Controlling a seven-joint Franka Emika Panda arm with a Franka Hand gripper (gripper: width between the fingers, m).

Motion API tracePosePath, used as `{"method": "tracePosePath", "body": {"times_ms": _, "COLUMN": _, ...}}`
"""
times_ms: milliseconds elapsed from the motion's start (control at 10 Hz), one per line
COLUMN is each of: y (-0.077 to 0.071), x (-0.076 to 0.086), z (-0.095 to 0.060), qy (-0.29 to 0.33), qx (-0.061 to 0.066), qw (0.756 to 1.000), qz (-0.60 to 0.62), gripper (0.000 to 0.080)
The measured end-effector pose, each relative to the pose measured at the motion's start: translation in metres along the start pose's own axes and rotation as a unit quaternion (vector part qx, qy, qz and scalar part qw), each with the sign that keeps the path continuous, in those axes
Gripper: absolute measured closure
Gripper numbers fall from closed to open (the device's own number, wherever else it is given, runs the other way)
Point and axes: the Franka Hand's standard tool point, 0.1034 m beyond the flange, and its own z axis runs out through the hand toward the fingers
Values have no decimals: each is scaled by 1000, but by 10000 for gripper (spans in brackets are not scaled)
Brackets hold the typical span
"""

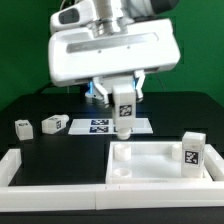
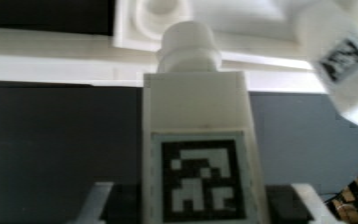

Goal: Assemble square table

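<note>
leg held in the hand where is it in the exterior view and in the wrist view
exterior view: the held leg hangs upright mid-picture in the hand, over the square slab at its far edge.
wrist view: the held leg fills the centre, tag toward the camera, tip pointing at the square slab.
shared landmark: the square slab, just beyond the leg's tip in both.
</note>
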Motion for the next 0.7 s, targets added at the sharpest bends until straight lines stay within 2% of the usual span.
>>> {"method": "tracePosePath", "body": {"times_ms": 300, "y": 0, "x": -3, "z": 4, "qy": 4, "qx": -1, "qw": 1000, "qz": 2, "gripper": 510}}
{"method": "tracePosePath", "body": {"times_ms": 400, "y": 1, "x": -10, "z": 14, "qy": 12, "qx": -1, "qw": 1000, "qz": 10, "gripper": 510}}
{"method": "tracePosePath", "body": {"times_ms": 500, "y": -1, "x": -14, "z": 22, "qy": 12, "qx": 3, "qw": 1000, "qz": 20, "gripper": 510}}
{"method": "tracePosePath", "body": {"times_ms": 700, "y": -5, "x": -11, "z": 35, "qy": 12, "qx": 14, "qw": 999, "qz": 48, "gripper": 510}}
